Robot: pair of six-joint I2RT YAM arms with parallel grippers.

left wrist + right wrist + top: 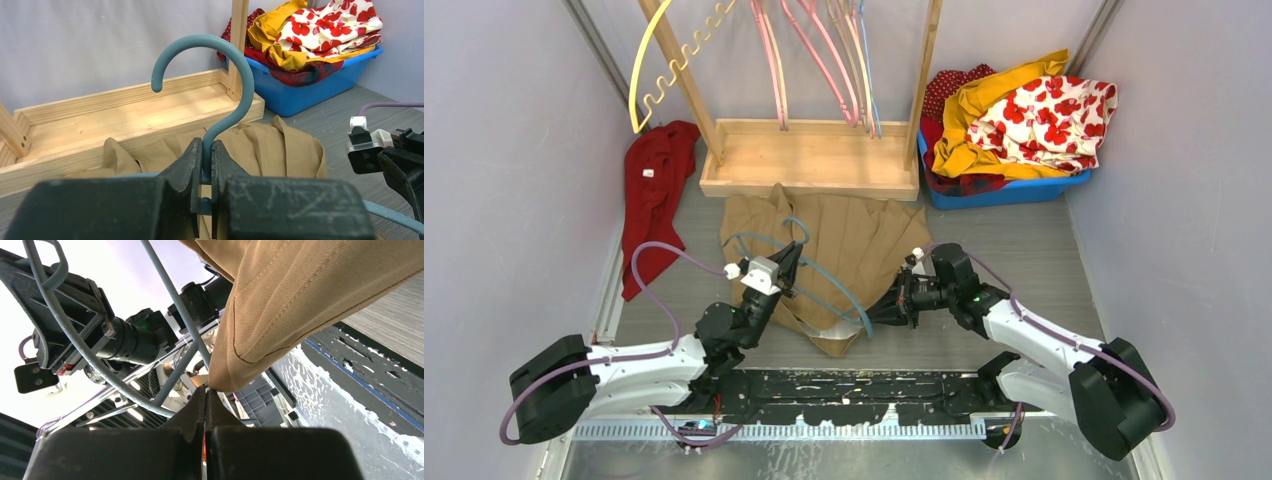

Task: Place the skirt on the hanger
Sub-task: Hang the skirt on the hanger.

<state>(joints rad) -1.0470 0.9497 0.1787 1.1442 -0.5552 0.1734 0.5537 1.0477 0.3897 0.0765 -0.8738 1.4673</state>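
Observation:
A tan skirt (849, 235) lies spread on the grey table in front of the wooden rack. A teal hanger (829, 280) is held above its near part. My left gripper (786, 262) is shut on the hanger's neck just below the hook (240, 75), holding it upright over the skirt (272, 145). My right gripper (879, 312) is at the skirt's near right edge, shut on a folded corner of the cloth (300, 295) and lifting it. The hanger's bar (75, 345) passes beside that corner. The right gripper's tips (206, 392) pinch only the fold's end.
The wooden rack base (814, 160) stands behind the skirt, with pink hangers (824, 60) and a yellow hanger (649, 70) above it. A red garment (659, 190) lies at the left wall. A blue bin (1004, 190) of clothes stands at the back right.

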